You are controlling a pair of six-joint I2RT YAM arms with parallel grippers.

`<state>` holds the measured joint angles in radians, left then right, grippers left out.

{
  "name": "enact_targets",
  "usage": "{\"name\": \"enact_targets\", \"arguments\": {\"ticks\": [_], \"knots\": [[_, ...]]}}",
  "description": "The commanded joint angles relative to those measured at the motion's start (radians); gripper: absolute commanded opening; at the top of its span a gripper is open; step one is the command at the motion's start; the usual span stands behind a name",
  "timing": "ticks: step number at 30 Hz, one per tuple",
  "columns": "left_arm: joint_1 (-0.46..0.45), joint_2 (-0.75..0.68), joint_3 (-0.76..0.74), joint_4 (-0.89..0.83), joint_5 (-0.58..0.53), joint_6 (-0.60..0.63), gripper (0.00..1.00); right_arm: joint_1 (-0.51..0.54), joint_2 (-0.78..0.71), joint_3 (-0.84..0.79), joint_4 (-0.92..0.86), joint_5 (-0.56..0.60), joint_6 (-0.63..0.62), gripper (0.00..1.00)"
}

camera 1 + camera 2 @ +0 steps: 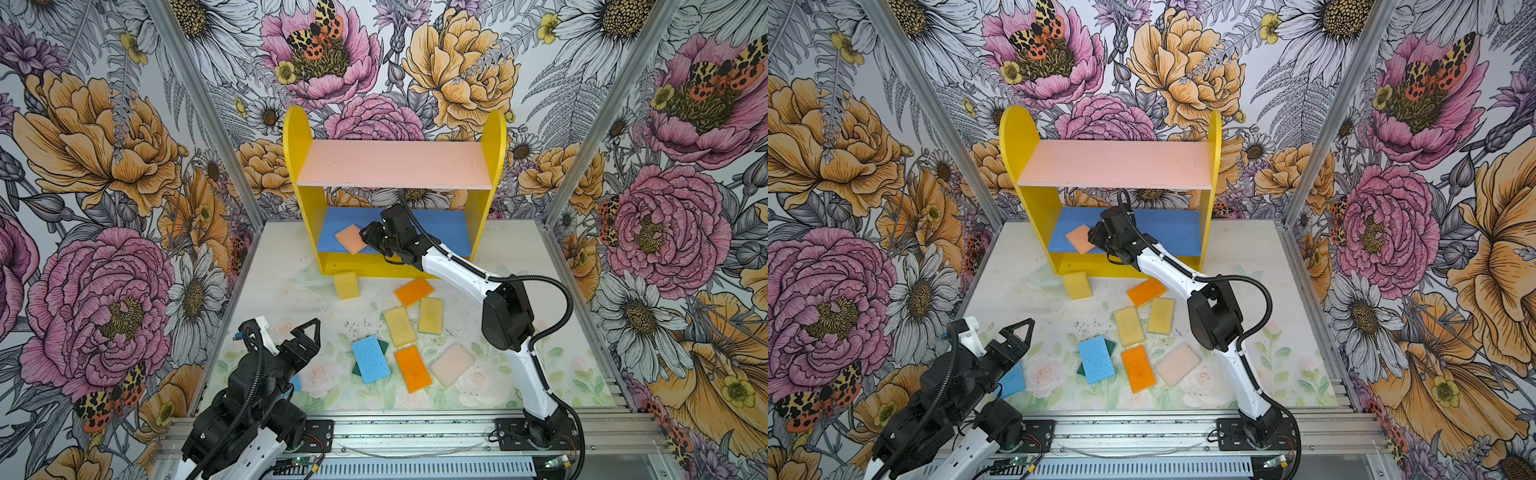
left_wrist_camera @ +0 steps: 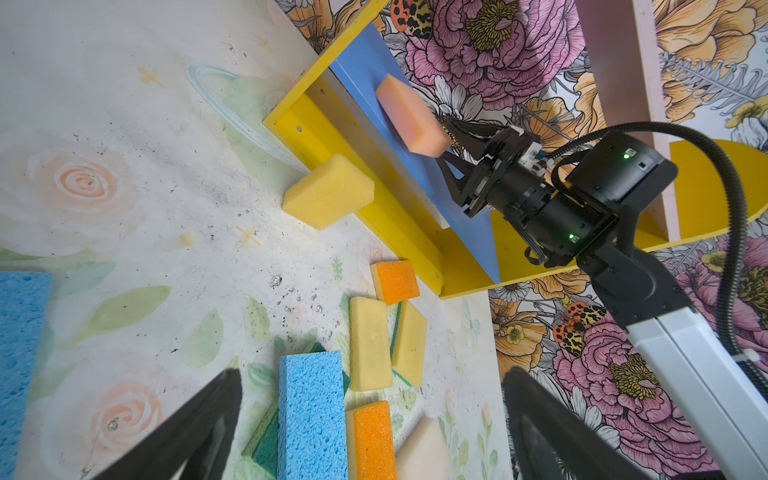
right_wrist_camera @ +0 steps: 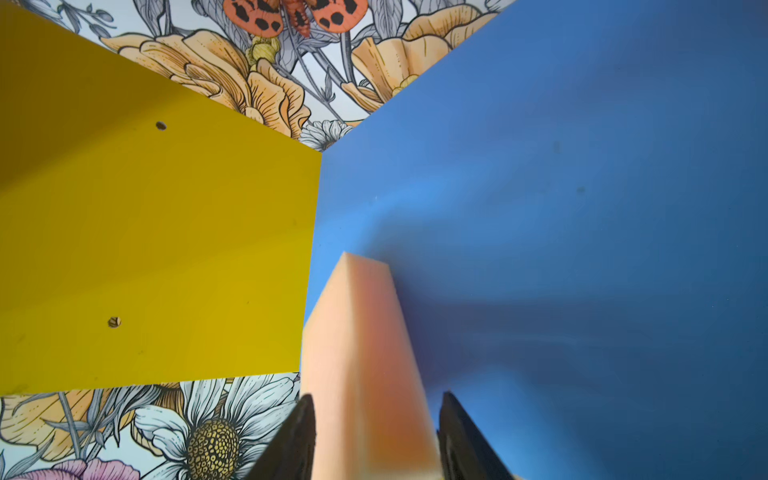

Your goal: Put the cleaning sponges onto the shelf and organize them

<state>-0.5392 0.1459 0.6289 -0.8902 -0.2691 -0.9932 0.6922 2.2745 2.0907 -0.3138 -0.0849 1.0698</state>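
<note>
R gripper [image 1: 365, 237] clamps peach sponge [image 1: 350, 239], tilted at front-left of shelf [image 1: 305, 208] blue lower board [image 1: 440, 232] | L gripper [image 1: 301, 336] fingers wide, table [image 1: 282, 299] front-left corner | yellow sponge [image 1: 346, 285] against shelf base | loose sponges [image 1: 400, 326] mid-table

Sponges, total count: ten.
Yellow: three, namely the propped yellow sponge [image 1: 346, 285], the middle yellow sponge [image 1: 400, 326] and the green-backed yellow sponge [image 1: 431, 316].
Orange: two, the far orange sponge [image 1: 414, 291] and the near orange sponge [image 1: 412, 369].
Blue: two, the central blue sponge [image 1: 370, 359] and the edge blue sponge [image 1: 1013, 380] at the front left edge of the table [image 1: 291, 299].
Peach-pink sponge [image 1: 351, 239]: one.
Cream sponge [image 1: 452, 365]: one.
Dark green sponge [image 2: 268, 432]: one, mostly covered.
Shelf [image 1: 305, 199]: one, with two boards and two side panels.
Robot arms: two, the left arm [image 1: 249, 395] and the right arm [image 1: 503, 316].
</note>
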Motion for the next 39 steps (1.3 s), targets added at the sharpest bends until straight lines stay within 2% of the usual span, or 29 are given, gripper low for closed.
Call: {"name": "enact_targets", "arguments": {"ticks": [1,7,9,14,18,22,28,33,39], "knots": [[-0.004,0.011,-0.002,0.03,0.018,0.004,0.99,-0.005,0.029,0.037,-0.01,-0.038,-0.014,0.3],[-0.003,0.02,-0.001,0.03,0.019,0.013,0.99,-0.001,0.035,0.063,-0.003,-0.018,0.009,0.18],[-0.004,0.017,0.0,0.028,0.021,0.016,0.99,0.005,0.044,0.08,0.004,-0.012,0.013,0.18],[-0.002,0.025,0.003,0.033,0.019,0.019,0.99,0.007,0.043,0.096,0.001,-0.018,-0.01,0.32],[0.003,0.093,-0.008,0.108,0.077,0.04,0.99,-0.008,-0.05,0.004,0.002,-0.011,-0.118,0.47],[0.034,0.248,-0.012,0.273,0.187,0.067,0.99,-0.033,-0.154,-0.117,0.007,-0.062,-0.2,0.55],[0.14,0.591,0.009,0.6,0.433,0.056,0.96,-0.067,-0.331,-0.351,0.007,-0.154,-0.278,0.56],[0.145,0.85,0.133,0.743,0.502,0.089,0.96,-0.121,-0.481,-0.579,0.042,-0.203,-0.282,0.56],[0.159,1.076,0.232,0.886,0.577,0.089,0.93,-0.165,-0.612,-0.744,0.064,-0.251,-0.287,0.56]]}}
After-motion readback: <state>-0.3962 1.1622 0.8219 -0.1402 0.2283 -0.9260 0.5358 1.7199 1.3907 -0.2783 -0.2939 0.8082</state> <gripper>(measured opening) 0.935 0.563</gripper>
